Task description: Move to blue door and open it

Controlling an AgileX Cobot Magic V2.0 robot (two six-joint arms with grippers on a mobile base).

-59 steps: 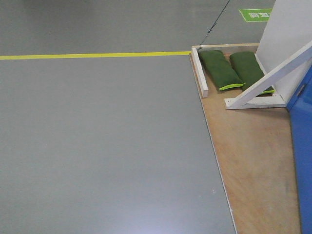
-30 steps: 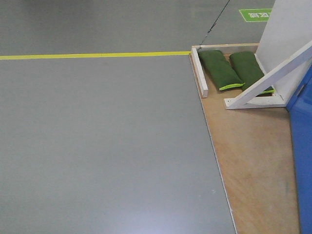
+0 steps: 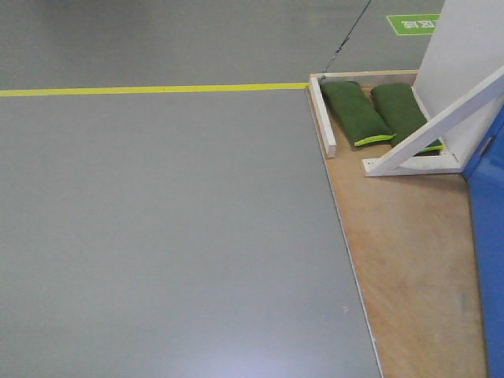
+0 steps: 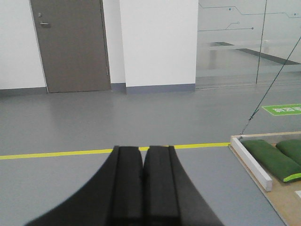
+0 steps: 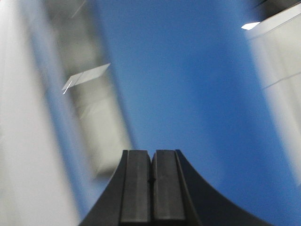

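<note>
Left gripper (image 4: 142, 153), seen from its wrist, has both black fingers pressed together with nothing between them, above grey floor crossed by a yellow line (image 4: 56, 154). Right gripper (image 5: 151, 155) is likewise closed and empty, facing the blue door (image 5: 197, 94), which fills that blurred view. From the front camera, the door stands at the far right edge on a wooden platform (image 3: 409, 260), beside a white brace (image 3: 441, 130) and two green bags (image 3: 358, 114)

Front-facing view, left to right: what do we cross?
yellow floor line → white rail → first green bag → second green bag → blue door at the right edge.
</note>
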